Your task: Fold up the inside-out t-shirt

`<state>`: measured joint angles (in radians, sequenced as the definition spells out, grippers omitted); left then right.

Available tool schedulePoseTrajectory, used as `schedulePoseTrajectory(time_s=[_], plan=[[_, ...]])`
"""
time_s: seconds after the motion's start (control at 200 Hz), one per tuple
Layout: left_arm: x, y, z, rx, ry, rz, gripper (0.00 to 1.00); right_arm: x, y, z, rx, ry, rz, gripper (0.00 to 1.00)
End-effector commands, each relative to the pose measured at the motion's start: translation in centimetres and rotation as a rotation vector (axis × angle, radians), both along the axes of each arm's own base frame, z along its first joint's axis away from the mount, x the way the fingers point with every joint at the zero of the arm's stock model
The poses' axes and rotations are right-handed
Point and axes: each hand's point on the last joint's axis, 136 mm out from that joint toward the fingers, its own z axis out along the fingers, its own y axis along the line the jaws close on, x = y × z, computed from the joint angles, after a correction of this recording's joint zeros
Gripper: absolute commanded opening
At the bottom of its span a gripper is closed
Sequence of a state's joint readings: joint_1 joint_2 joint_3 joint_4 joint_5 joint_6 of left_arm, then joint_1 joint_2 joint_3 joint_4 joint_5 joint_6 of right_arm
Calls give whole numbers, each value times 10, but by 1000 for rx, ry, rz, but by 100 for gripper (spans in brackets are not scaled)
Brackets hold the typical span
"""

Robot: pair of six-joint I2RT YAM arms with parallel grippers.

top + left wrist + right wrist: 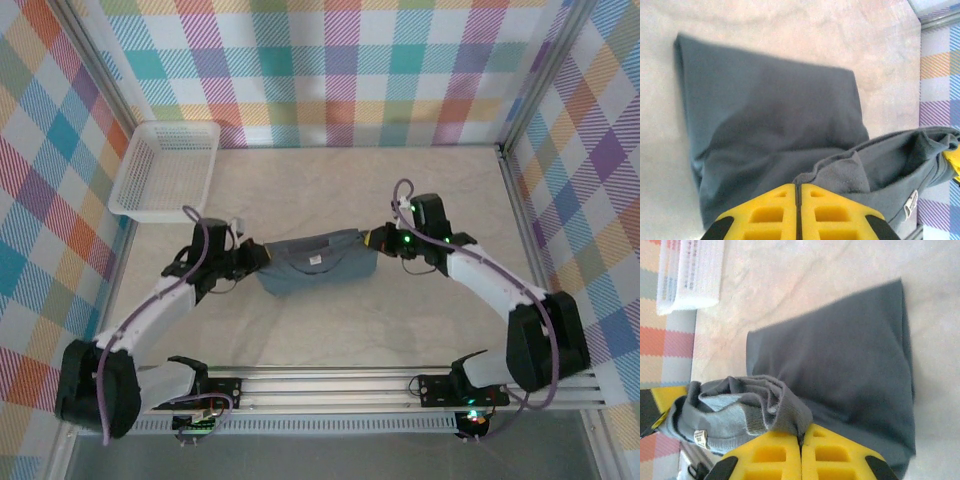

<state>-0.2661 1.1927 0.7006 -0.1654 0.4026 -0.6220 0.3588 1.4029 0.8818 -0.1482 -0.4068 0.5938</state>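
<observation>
The inside-out t-shirt [315, 268] was located at the centre of the top external frame, on the pale worktop [330, 180], gathered into a short horizontal band. The lower layer of the garment was laid flat on the worktop, while its upper edge was stretched between the two end effectors.

The left end effector [252, 258] was positioned at the left end of the band in that frame. In the left wrist view its yellow fingers [770, 212] were seen pressed fully together, with a bunched fabric edge pinched at the tips.

The right end effector [380, 240] was positioned at the right end of the band. In the right wrist view it was likewise closed, with a gathered ribbed edge clamped at the tips.

A small white label [313, 259] was visible on the raised fabric. A white mesh basket [180, 126] was placed in the upper left of the frame, well apart from the garment.
</observation>
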Motion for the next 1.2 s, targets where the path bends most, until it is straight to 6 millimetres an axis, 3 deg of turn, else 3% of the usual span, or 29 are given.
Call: schedulePoseTrajectory(time_s=[0.0, 0.145, 0.295, 0.355, 0.44, 0.475, 0.615, 0.695, 0.8, 0.87, 0.97, 1.09, 1.195], plan=[[41, 8, -16, 131, -10, 26, 0, 37, -2, -15, -59, 3, -59, 0], [87, 23, -63, 193, 58, 124, 0, 72, 12, -52, -83, 76, -52, 0], [116, 25, -85, 226, 53, 140, 1, 88, 24, -89, -100, 147, 4, 2], [123, 29, -84, 230, 38, 154, 15, 90, 26, -87, -105, 147, 23, 11], [129, 32, -65, 193, -11, 162, 36, 92, 19, -68, -114, 116, 7, 42], [129, 34, -52, 188, -34, 166, 44, 91, 13, -58, -120, 103, -12, 49], [101, 47, -17, 224, -40, 171, 74, 70, -11, -23, -150, 41, -85, 64], [68, 53, -21, 217, 38, 192, 77, 47, -20, -20, -131, 45, -116, 65], [21, 55, -48, 178, 185, 210, 73, 16, -29, -20, -90, 77, -153, 65], [1, 47, -63, 117, 250, 191, 72, -1, -39, -23, -88, 105, -202, 65], [2, 16, -63, -18, 219, 100, 71, -17, -53, -27, -103, 133, -271, 65], [12, -39, -58, -86, 204, -68, 69, -23, -60, -28, -116, 134, -290, 66], [26, -95, -64, -114, 214, -172, 56, -24, -64, -23, -102, 149, -301, 66]])
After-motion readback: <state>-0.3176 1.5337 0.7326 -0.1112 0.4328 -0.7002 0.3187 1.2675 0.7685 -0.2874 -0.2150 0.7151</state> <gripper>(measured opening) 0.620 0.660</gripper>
